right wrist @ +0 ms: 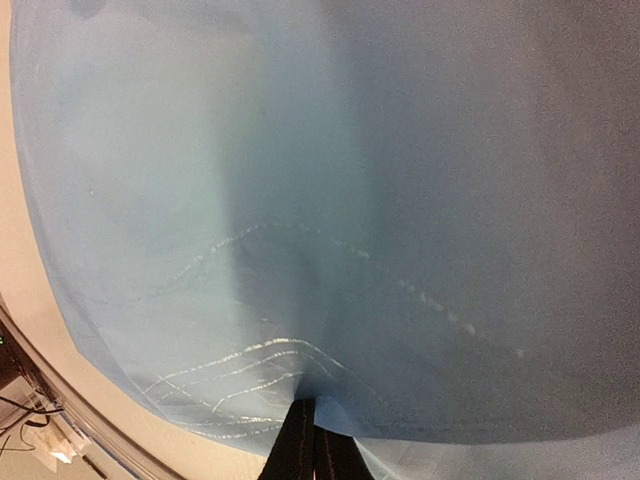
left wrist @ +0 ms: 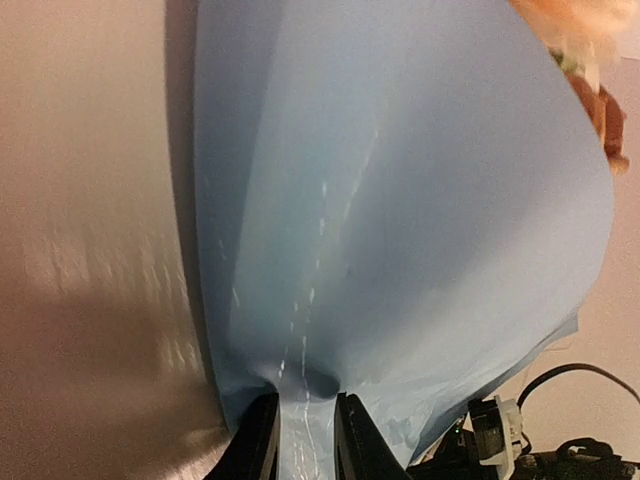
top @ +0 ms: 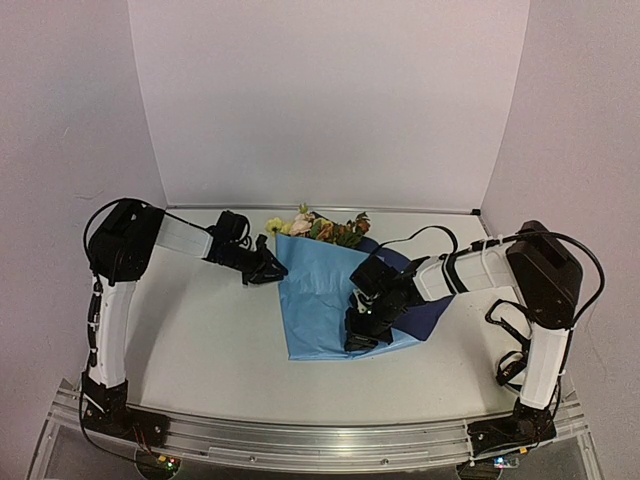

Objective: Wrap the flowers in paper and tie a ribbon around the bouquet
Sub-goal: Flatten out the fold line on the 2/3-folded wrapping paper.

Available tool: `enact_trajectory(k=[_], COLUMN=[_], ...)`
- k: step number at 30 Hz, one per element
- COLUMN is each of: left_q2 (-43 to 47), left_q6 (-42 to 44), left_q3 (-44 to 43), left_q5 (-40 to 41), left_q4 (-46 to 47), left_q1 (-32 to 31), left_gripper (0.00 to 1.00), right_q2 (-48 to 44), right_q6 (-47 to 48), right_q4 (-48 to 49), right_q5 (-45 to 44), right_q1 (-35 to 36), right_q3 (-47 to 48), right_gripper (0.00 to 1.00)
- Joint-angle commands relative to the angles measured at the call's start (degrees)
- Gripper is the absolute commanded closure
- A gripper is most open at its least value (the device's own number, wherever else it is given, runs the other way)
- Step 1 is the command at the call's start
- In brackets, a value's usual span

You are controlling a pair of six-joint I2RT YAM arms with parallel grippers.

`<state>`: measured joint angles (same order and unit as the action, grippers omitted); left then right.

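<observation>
My left gripper sits at the left edge of the paper, about level with the sheet's far half. In the left wrist view its two fingers stand a little apart, and a gathered bit of that light-blue edge runs between them. The sheet puckers just ahead of the tips, but I cannot tell whether the fingers are actually biting on it or only flanking it. My right gripper points down onto the near part of the paper, close to its near edge. Its fingers are pressed tightly together with no gap. Their tips meet the sheet's surface, where fine creases fan out from the contact. I see the paper's edge caught between them. The paper lies on the counter between my two arms, folded over into a broad wedge with its pale side up. Its darker blue side shows along the right, under my right forearm. The flowers lie at the far end of the paper. Their yellow, pale pink and rust-orange blooms and green leaves poke out past its far edge, and their stems are hidden beneath the fold. From my left wrist, a few of the blooms show blurred at the upper right corner, beyond the curved rim of the sheet.
</observation>
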<state>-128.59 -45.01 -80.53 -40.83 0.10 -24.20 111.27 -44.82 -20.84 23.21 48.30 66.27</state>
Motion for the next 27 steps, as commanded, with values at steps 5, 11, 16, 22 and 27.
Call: enact_trajectory(k=[5,11,16,22,27], left_q2=[-9.7,-16.1,-19.3,-13.2,2.8], left_q6=[2.1,1.5,1.1,3.9,6.4], left_q3=[-17.0,-28.8,-38.2,-37.5,-18.8], left_q5=[-3.9,-5.7,-6.4,-4.3,0.5], left_q4=[-4.9,-6.9,-8.8,-10.3,-6.6], left_q1=[5.5,7.5,8.9,9.1,7.7], left_gripper=[0.78,0.77,0.76,0.73,0.73], right_q2=[2.4,2.8,3.1,2.3,1.5], right_q6=[0.1,0.0,-0.4,-0.5,-1.1], right_q4=[-2.6,-3.0,-3.3,-4.3,-5.1], right_q5=[-0.5,-0.6,-0.8,-1.1,-1.3], right_q1=[0.3,0.3,0.3,0.3,0.3], right_q3=[1.2,1.6,1.5,2.5,3.8], right_gripper=[1.00,1.00,1.00,1.00,1.00])
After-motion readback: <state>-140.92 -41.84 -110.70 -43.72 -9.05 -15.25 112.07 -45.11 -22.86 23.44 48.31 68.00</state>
